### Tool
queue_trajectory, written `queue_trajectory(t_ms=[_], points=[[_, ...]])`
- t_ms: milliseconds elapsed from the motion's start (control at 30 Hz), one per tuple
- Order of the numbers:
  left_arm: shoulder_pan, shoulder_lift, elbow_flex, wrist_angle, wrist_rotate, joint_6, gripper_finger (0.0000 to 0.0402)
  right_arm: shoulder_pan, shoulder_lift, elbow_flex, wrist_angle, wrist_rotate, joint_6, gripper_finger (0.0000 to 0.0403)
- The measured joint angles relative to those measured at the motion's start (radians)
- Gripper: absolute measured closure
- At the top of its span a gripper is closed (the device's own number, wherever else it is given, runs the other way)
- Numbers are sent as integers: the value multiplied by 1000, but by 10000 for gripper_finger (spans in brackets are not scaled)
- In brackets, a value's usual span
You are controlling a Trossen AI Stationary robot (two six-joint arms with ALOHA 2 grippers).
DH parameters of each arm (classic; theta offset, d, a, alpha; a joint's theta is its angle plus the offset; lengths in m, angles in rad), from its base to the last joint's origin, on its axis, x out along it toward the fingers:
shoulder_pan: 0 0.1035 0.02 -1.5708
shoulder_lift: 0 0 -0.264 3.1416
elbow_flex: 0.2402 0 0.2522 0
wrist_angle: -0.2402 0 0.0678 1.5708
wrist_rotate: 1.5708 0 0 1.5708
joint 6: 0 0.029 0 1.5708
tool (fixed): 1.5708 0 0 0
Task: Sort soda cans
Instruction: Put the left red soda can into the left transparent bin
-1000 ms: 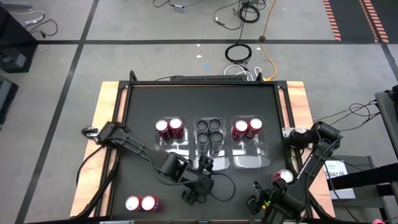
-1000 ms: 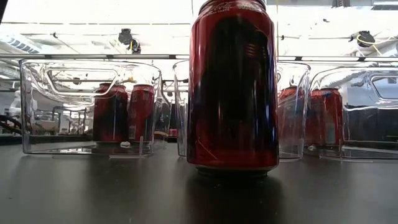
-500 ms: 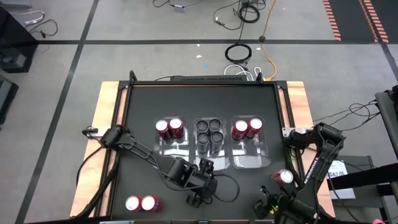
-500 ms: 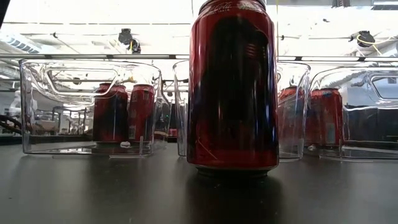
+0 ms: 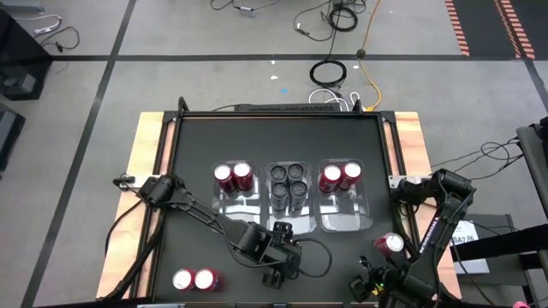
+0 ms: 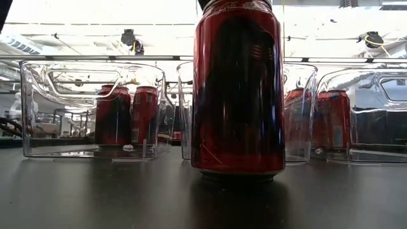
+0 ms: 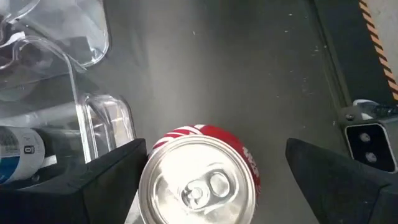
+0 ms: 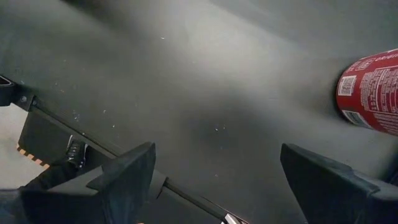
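High view: three clear bins stand in a row at mid-table (image 5: 193, 171). The left bin (image 5: 229, 198) holds two red cans (image 5: 233, 178), the middle bin (image 5: 288, 208) four dark cans (image 5: 288, 180), the right bin (image 5: 344, 216) two red cans (image 5: 340, 178). Two more red cans (image 5: 193, 280) stand together near the front left edge, well apart from both arms. A single red can (image 5: 390, 243) stands at the front right, just beside the right arm. The left gripper (image 5: 276, 275) sits at the front centre, in front of the middle bin; the can beneath it is hidden by the arm. The right gripper (image 5: 366, 287) lies at the front right edge, near the single can but apart from it. Low view: one red can (image 6: 238, 89) stands upright close to the camera, ahead of the three bins. Left wrist view: the left gripper (image 7: 214, 177) has its jaws spread wide, one finger (image 7: 109, 171) on each side of the upright red can (image 7: 199, 174), whose silver top shows between them; contact cannot be told. Right wrist view: the right gripper (image 8: 245, 177) is open and holds nothing; a red can (image 8: 370, 93) lies ahead and off to one side of its fingers (image 8: 127, 174), clear of them.
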Motion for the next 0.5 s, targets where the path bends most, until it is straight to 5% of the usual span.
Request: queue_trajectory(t_ms=[500], points=[[2,28,0,0,-13,-53,9,4,0,0,4,0,11,65]])
